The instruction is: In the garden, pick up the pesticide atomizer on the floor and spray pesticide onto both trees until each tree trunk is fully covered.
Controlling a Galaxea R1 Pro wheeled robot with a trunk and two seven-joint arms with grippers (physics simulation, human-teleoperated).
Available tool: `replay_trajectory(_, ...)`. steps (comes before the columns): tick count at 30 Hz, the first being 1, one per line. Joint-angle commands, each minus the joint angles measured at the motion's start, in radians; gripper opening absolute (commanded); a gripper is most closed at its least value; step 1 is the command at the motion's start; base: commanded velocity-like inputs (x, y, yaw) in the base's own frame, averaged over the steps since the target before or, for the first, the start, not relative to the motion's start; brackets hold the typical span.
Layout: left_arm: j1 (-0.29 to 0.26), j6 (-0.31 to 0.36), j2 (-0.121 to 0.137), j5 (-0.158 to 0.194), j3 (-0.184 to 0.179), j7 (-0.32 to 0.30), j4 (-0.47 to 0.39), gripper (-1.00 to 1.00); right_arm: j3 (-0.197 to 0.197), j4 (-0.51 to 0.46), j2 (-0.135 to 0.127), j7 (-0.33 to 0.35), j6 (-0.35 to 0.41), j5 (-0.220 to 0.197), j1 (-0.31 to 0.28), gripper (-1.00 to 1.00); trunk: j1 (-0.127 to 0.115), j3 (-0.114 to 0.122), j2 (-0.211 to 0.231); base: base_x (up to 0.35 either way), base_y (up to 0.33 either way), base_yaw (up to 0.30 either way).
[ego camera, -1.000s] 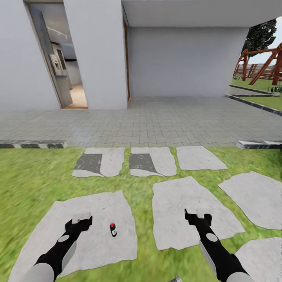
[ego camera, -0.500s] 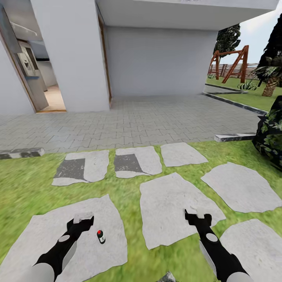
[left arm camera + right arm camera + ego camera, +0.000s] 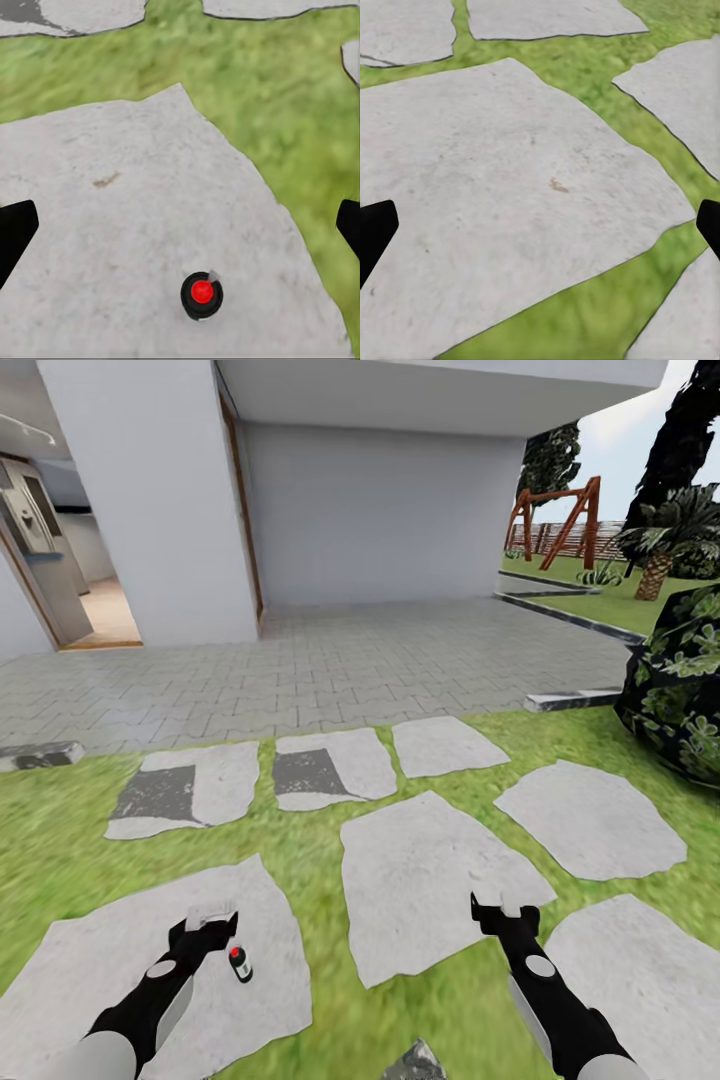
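The pesticide atomizer (image 3: 240, 963), a small black bottle with a red cap, stands upright on a pale stepping stone (image 3: 100, 960) in the grass floor (image 3: 60, 840). My left gripper (image 3: 210, 918) hovers just beside and above it, open and empty. In the left wrist view the atomizer (image 3: 202, 295) sits below the gap of the open left gripper (image 3: 180, 229). My right gripper (image 3: 505, 908) hangs open over another stone (image 3: 420, 880); the right wrist view has the right gripper (image 3: 540, 229) above bare stone. The two bare-trunked trees are out of view.
A grey brick patio (image 3: 350, 660) and white house wall (image 3: 380, 510) lie ahead, with an open doorway (image 3: 60, 590) at left. A dark leafy shrub (image 3: 685, 680) stands at right. Beyond it are a scaly palm (image 3: 655, 565), a dark cypress (image 3: 690, 430) and a wooden swing frame (image 3: 555, 520).
The head view has swung to the right, so the whole scene slid left; the shrub and palm came into view. The atomizer now shows closer to my left gripper. Both arms keep their pose.
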Motion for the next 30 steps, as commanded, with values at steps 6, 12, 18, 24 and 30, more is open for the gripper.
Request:
replay_trajectory(6, -0.001, -0.004, 0.000, 0.003, 0.002, 0.000, 0.005, 1.00, 0.001, 0.000, 0.001, -0.003, -0.002, 0.001, -0.001, 1.00, 0.023, -0.027, -0.043, 0.000, 0.000, -0.002)
replay_trajectory(12, 0.001, -0.009, 0.000, 0.001, 0.001, -0.001, 0.005, 1.00, -0.001, 0.000, 0.000, -0.003, -0.002, 0.001, -0.001, 1.00, 0.027, -0.039, -0.050, 0.000, 0.000, 0.000)
replay_trajectory(18, 0.000, -0.009, 0.001, 0.002, 0.002, -0.001, 0.005, 1.00, 0.000, 0.001, 0.000, -0.003, -0.002, 0.001, -0.001, 1.00, 0.027, -0.043, -0.050, -0.011, 0.012, -0.001)
replay_trajectory(24, -0.001, -0.009, 0.000, 0.003, 0.003, 0.000, 0.003, 1.00, -0.001, 0.001, 0.000, -0.003, -0.002, 0.001, -0.001, 1.00, 0.027, -0.042, -0.050, -0.179, 0.171, -0.157)
replay_trajectory(30, -0.001, -0.009, 0.000, 0.003, 0.003, 0.000, 0.003, 1.00, -0.002, 0.001, 0.000, -0.003, -0.002, 0.001, -0.001, 1.00, 0.027, -0.040, -0.050, -0.241, 0.226, -0.260)
